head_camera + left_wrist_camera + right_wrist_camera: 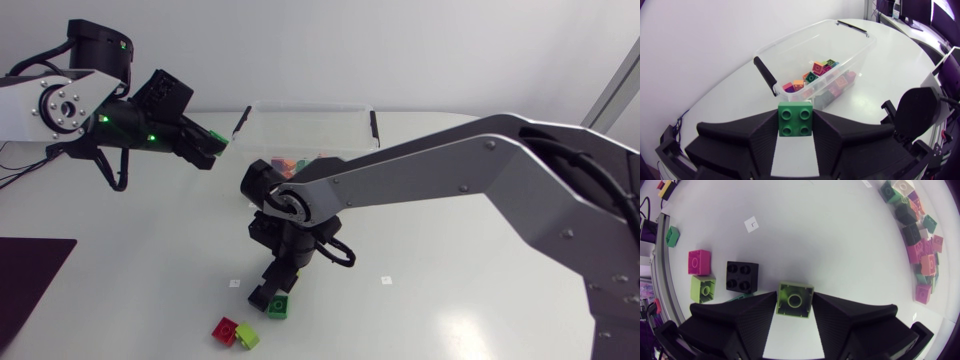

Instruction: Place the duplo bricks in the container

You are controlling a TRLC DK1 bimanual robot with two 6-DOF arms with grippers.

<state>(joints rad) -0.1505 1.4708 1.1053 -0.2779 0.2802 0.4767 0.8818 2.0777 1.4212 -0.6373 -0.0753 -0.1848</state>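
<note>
The left claw (796,121) pinches a green brick (796,116) from both sides, held in the air just short of the container (790,36) and its black handle. The right arm reaches past the middle with the right claw (795,303) pointing down. It grips a lime brick (795,298) at the tabletop (830,240), beside a black brick (742,276).

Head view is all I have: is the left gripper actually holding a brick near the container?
Observer: Yes. The left gripper is shut on a dark green four-stud duplo brick, with the container ahead of it.
Operator: And the right one?
Observer: The right gripper is shut on a lime green duplo brick.
Operator: Anything hidden beside it?
Observer: A black four-stud duplo brick lies on the table just beside that gripper, apart from the lime one.
</note>
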